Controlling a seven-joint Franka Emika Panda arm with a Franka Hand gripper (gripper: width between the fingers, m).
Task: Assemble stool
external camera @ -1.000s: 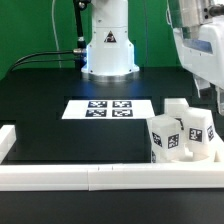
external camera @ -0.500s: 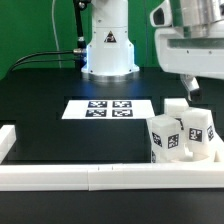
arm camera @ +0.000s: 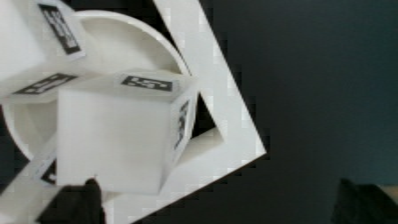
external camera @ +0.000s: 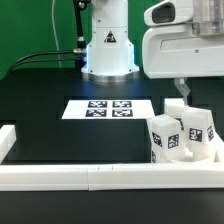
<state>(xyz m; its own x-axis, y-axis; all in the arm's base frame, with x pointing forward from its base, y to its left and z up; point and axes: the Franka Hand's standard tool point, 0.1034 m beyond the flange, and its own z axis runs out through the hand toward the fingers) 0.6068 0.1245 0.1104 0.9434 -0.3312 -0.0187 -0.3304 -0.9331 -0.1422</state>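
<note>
The stool parts stand bunched in the corner at the exterior view's right. There, three stubby white legs with black-and-white tags show [external camera: 165,136], [external camera: 197,128], [external camera: 176,106]. In the wrist view the round dish-like seat [arm camera: 125,50] lies under the legs, and one blocky tagged leg [arm camera: 125,130] is closest. My gripper [external camera: 186,92] hangs above the parts, apart from them. In the wrist view the gripper [arm camera: 217,205] is open and empty, with its dark fingertips [arm camera: 71,202] far apart. One fingertip is over the leg, the other over the black table.
The marker board [external camera: 110,108] lies flat mid-table. A long white rail [external camera: 100,176] runs along the front, and another rail [arm camera: 222,90] borders the parts' corner. The robot base [external camera: 108,45] stands at the back.
The gripper has turned nearly in place above the stool parts. The parts have not moved.
</note>
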